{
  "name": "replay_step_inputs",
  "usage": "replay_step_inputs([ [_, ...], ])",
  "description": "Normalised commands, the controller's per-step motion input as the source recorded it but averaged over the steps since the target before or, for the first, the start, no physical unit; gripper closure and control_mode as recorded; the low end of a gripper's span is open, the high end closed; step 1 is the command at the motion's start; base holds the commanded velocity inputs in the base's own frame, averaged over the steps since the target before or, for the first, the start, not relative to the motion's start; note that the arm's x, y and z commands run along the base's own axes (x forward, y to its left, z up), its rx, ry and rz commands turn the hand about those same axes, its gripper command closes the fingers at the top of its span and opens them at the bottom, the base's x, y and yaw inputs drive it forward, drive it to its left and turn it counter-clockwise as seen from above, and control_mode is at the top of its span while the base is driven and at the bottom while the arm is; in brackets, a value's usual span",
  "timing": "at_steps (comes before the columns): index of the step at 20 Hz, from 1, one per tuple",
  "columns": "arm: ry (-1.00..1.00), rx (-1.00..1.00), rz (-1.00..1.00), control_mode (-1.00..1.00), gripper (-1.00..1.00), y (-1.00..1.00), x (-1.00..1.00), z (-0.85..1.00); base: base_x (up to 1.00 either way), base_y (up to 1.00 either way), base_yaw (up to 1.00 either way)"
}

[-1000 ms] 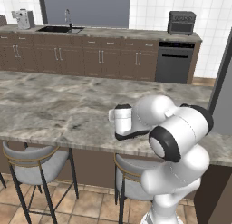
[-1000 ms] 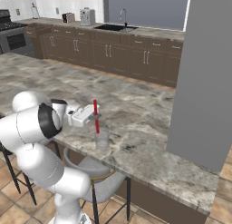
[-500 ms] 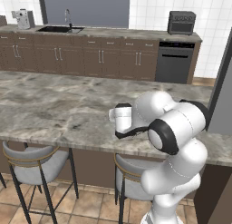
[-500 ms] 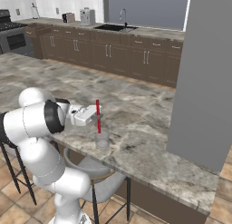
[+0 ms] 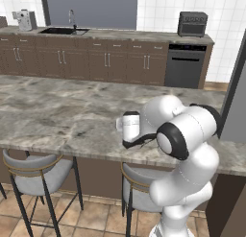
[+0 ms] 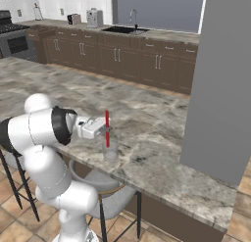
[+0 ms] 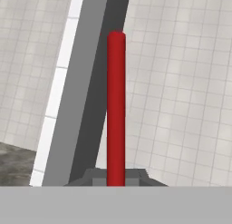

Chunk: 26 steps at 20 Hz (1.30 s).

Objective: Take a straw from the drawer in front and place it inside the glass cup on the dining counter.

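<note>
Glossy white rounded arm (image 5: 187,135) segments with dark joint bands and a thin black cable

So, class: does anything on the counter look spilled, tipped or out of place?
Nothing stands out. The glass cup stands upright on the counter, and the gripper holds the red straw upright over it. No spill or damage shows.

— What stands near the fingers (image 6: 105,128)?
— The cup (image 6: 110,149) below them and a grey pillar (image 6: 220,84) well to the right.
— And the bench (image 6: 147,153)?
— Open marble behind and to the sides.
</note>
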Motion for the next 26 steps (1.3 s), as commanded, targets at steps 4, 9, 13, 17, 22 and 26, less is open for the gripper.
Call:
replay_step_inputs([
  [4, 0.00, 0.00, 0.00, -1.00, 1.00, 0.00, 0.01, -0.15, 0.00, 0.00, 0.00],
  [9, 0.00, 0.00, 0.00, -1.00, 1.00, 0.00, 0.13, -0.05, 0.00, 0.00, 0.00],
  [13, 0.00, 0.00, 0.00, -1.00, 1.00, 0.00, 0.17, -0.07, 0.00, 0.00, 0.00],
  [17, 0.00, 0.00, 0.00, -1.00, 1.00, 0.00, 0.16, -0.01, 0.00, 0.00, 0.00],
  [22, 0.00, 0.00, 0.00, -1.00, 1.00, 0.00, 0.02, 0.00, 0.00, 0.00, 0.00],
  [26, 0.00, 0.00, 0.00, -1.00, 1.00, 0.00, 0.00, 0.00, 0.00, 0.00, 0.00],
])
